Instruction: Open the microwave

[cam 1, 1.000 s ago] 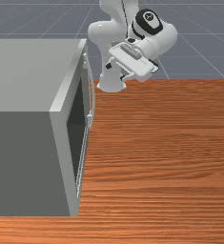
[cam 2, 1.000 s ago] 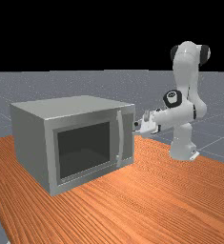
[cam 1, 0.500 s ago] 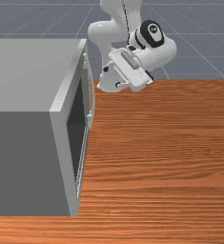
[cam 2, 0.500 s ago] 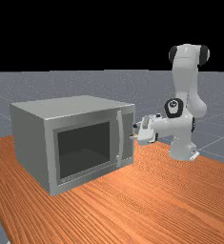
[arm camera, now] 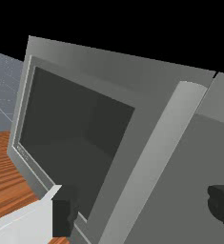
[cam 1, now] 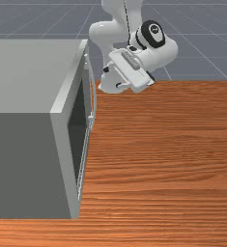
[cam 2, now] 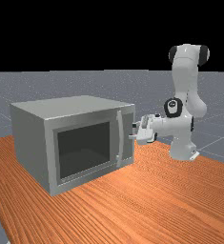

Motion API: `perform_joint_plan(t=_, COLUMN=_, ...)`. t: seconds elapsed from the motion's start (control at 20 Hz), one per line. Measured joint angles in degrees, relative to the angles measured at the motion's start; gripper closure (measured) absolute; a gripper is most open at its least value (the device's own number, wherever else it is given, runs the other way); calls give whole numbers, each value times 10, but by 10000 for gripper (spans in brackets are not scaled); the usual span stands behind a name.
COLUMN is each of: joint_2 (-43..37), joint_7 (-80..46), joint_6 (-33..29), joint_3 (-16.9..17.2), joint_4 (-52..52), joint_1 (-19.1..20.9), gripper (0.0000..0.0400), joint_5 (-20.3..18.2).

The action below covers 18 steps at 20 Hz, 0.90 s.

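In the far view, the microwave stood on the bench toward the far view's left, a grey box with its door closed. A dark window took up much of the door, and a pale, upright handle ran near its edge on the side of the arm. The orange-brown wood spread around the microwave, with grey, lined floor beyond. The arm rose at the far view's right, bent down and reached across, the hand just beside the microwave's handle end.

In the front view, the microwave filled the left side, cut off by the picture's edge. Its door faced the front view's right, and the handle bowed out from it. The bench showed its wood grain alongside. The hand was tilted, its fingers toward the microwave, apart from the handle.

In the wrist view, the door's face slanted across, the dark window on one side of the handle and a plain grey panel on the other. Some bench and floor showed past the door. The dark-tipped fingers stood wide apart, clamped on nothing, with the handle crossing the view between them.
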<state>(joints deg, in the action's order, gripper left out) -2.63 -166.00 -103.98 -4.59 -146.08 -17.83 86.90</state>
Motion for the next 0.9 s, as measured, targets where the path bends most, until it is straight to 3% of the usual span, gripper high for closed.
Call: perform_joint_plan(t=0.9, joint_2=-1, joint_7=0, joint_6=-2, joint_3=19, joint_4=-3, joint_1=20, gripper=0, joint_5=35)
